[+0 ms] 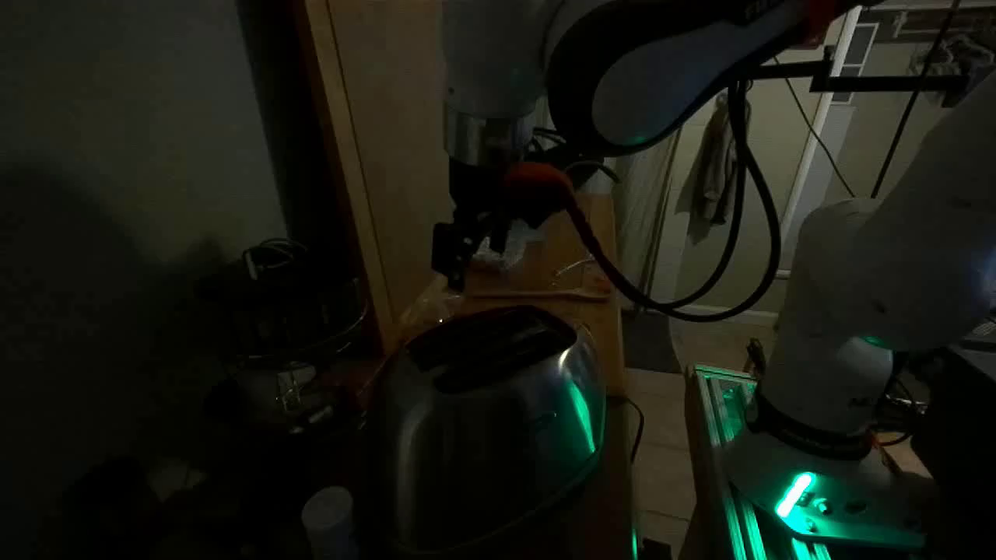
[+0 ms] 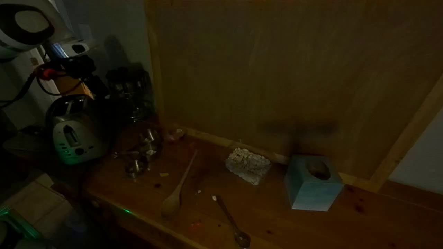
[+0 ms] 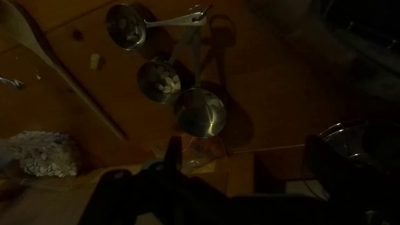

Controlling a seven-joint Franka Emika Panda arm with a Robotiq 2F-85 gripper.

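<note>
In the wrist view my gripper (image 3: 244, 144) stands open, its dark fingers wide apart with nothing held between them. Beyond the fingertips three metal measuring cups lie on the wooden tabletop, joined at their handles. The upper cup (image 3: 126, 28) and the middle cup (image 3: 159, 82) have pale flakes or seeds in them; the nearest cup (image 3: 200, 114) looks mostly bare inside. Just past the left finger is a clear plastic bag (image 3: 203, 151) with something reddish. In an exterior view the gripper hangs above and behind the steel toaster (image 1: 490, 435), apart from it.
A wooden spoon (image 2: 171, 204), a smaller spoon (image 2: 230, 219), a bag of pale flakes (image 2: 248, 166) and a blue tissue box (image 2: 313, 186) lie along the table. A tall wooden board (image 2: 294, 86) stands behind. Dark glassware (image 2: 128, 90) sits near the toaster. Lighting is very dim.
</note>
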